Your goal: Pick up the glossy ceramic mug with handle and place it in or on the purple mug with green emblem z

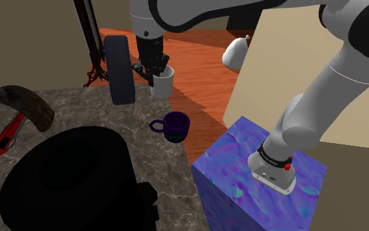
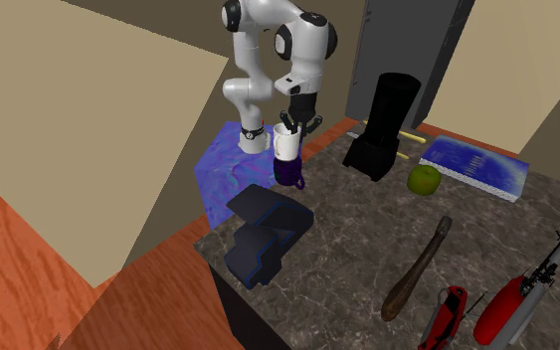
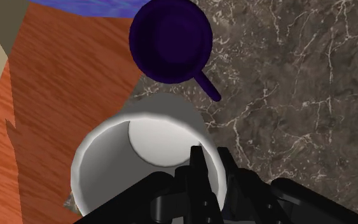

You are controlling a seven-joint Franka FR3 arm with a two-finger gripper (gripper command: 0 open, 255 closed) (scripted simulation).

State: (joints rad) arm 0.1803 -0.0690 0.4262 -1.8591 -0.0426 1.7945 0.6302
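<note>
Pincer (image 3: 209, 164) clasps white mug (image 3: 155, 140) by its rim, near purple mug (image 3: 170, 41).

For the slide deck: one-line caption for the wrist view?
Gripper clasps the white mug by its rim; purple mug below on the marbled table.

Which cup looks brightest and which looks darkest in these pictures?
Wrist view: the white mug, clasped by the gripper, is brightly lit, its inner wall shaded grey; the purple mug looks nearly black. Shoulder view: the purple mug shows a little more colour, and the big black appliance up front shows hardly any detail.
</note>
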